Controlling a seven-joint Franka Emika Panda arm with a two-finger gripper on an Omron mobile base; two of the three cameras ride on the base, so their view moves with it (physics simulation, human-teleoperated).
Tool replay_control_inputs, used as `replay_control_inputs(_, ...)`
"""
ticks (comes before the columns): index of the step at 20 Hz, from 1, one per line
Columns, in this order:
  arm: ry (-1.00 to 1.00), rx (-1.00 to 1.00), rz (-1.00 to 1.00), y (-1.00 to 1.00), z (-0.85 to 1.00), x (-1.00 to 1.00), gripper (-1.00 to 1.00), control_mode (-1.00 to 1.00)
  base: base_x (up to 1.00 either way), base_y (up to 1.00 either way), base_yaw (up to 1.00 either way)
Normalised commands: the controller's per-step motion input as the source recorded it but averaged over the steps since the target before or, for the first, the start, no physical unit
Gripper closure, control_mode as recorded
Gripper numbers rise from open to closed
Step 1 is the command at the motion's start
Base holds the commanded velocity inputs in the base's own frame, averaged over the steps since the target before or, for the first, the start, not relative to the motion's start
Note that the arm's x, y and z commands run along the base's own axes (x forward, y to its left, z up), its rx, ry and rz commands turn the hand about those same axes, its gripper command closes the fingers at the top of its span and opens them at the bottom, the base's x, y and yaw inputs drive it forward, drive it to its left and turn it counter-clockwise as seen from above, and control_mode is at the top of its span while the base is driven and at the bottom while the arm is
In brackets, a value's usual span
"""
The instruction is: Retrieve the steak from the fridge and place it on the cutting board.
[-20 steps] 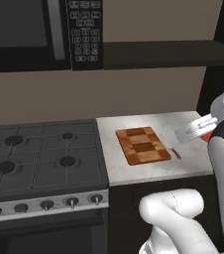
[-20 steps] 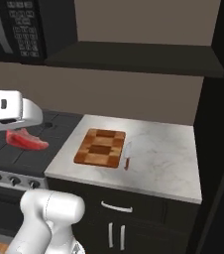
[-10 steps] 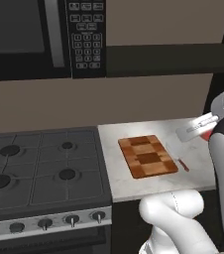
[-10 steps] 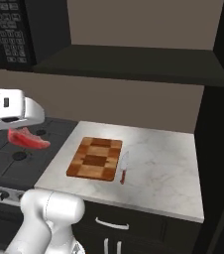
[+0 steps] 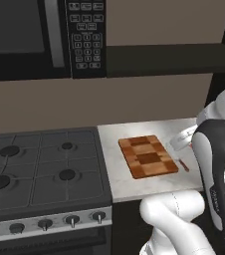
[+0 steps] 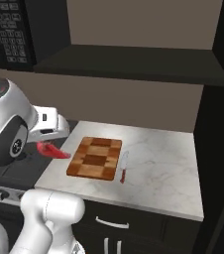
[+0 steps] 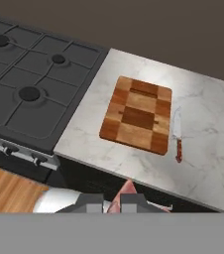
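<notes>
- Fingers of the gripper (image 7: 112,203) are closed on the steak (image 7: 125,192); in the hand view the pink-red meat sticks out between the two dark tips at the bottom.
- From the right base view, the steak (image 6: 53,150) hangs under the white hand, in the air, above the edge where the stove (image 6: 15,171) meets the marble counter (image 6: 158,163).
- Ahead of the fingers, on the counter, lies the cutting board (image 7: 137,114), with nothing on it. In the hand view it is straight up from the steak, slightly to the right, and lower than the hand, so the steak is still well apart from it.
- Its long axis runs away from the hand, toward the back wall; the near short edge is the first part the steak would reach.
- A knife (image 7: 177,135) with a red-brown handle lies just beside the right long edge of the board, parallel to it and not touching.
- My judgement: the fetching part is done, and the coming move needs a reach forward and down over the board's middle, keeping away from the knife side.
- One risk: if the meat is released too early, it may land on the counter edge in front of the board.
</notes>
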Motion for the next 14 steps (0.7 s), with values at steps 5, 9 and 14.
replay_control_inputs(5, 0.08, 0.03, 0.05, -0.14, -0.68, 0.54, 1.00, -1.00, 0.00, 0.00, 0.00)
replay_control_inputs(9, 0.02, 0.02, 0.00, 0.00, -0.48, 0.61, 1.00, -1.00, 0.00, 0.00, 0.00)
replay_control_inputs(14, 0.06, 0.02, 0.00, 0.02, -0.51, 0.60, 1.00, -1.00, 0.00, 0.00, 0.00)
